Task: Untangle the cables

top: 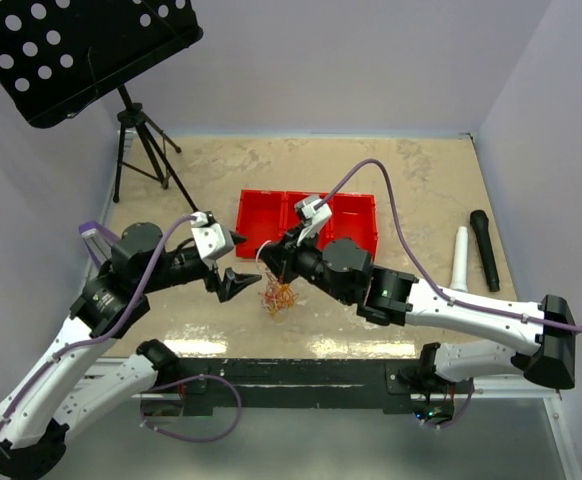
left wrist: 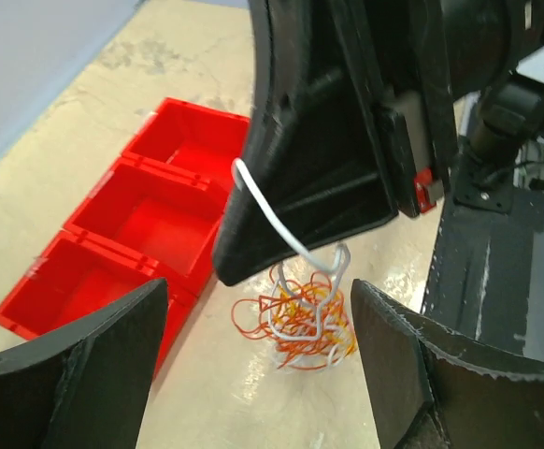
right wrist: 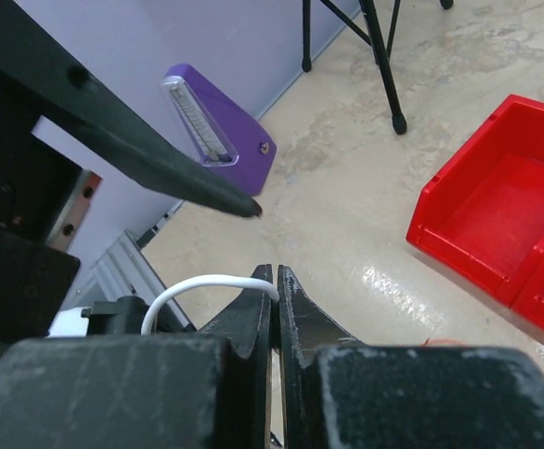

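Observation:
The cables (top: 278, 296) form a small knot of orange, white and yellowish cords hanging above the tabletop just in front of the red tray. In the left wrist view the knot (left wrist: 300, 323) hangs below a white cable (left wrist: 272, 220) that rises in a loop to my right gripper (left wrist: 230, 267). My right gripper (right wrist: 277, 281) is shut on that white cable (right wrist: 197, 283), pinching it at the fingertips. My left gripper (top: 239, 262) is open just left of the knot. Its fingers (left wrist: 76, 365) stand wide above and to the left of the knot without touching it.
A red tray (top: 306, 222) with three compartments lies right behind the knot. A music stand's tripod (top: 141, 150) stands at the back left. A black microphone (top: 485, 250) and a white tube (top: 460, 258) lie at the right. Walls close in both sides.

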Controlling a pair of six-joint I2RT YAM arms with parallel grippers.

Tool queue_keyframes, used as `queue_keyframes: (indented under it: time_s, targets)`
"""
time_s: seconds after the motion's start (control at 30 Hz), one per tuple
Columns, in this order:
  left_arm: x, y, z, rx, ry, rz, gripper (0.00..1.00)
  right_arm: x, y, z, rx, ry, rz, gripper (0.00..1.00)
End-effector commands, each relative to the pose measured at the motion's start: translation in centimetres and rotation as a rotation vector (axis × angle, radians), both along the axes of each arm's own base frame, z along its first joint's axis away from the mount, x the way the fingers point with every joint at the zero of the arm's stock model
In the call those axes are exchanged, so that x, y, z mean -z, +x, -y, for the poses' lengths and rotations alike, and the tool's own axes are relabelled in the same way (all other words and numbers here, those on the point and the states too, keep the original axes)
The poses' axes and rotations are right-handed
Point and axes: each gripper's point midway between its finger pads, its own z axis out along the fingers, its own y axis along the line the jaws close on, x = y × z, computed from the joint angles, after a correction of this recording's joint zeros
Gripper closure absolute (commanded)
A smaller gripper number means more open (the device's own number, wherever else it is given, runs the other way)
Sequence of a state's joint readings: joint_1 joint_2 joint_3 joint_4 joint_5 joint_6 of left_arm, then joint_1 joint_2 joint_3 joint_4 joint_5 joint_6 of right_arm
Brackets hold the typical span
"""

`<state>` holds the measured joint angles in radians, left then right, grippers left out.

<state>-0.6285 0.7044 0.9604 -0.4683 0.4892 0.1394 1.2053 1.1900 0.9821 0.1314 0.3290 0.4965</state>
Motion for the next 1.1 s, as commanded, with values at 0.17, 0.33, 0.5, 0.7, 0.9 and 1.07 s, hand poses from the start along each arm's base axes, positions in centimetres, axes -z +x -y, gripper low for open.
queue_keyframes:
  time_s: [0.17,0.33,0.5,0.7,0.9,1.07]
  targets:
    - [4.3,-0.9,1.2,0.115,0.025,-0.008,0.16,-6.3,0.1,0.3,0.019,0.125,0.034,1.00]
    - [4.5,1.6,0.2,-0.029,0.019,0.037,0.16,-7.5,-0.8,0.6,-0.027,0.153,0.045,1.00]
    - [0.1,2.1,0.0,-0.077,-0.077,0.110,0.16,-6.3,-1.1,0.4,-0.045,0.135,0.029,1.00]
    - [-0.8,-0.7,0.4,0.041,-0.086,0.066,0.16,-5.6,-1.4,0.0,-0.065,0.124,0.021,1.00]
    - [-1.5,-0.9,0.9,0.045,-0.154,0.038,0.17,-5.6,-1.4,-0.6,-0.082,0.123,0.019,1.00]
    - [-0.8,-0.9,2.0,0.074,-0.182,-0.046,0.20,-6.3,-1.4,-0.9,-0.083,0.145,0.019,1.00]
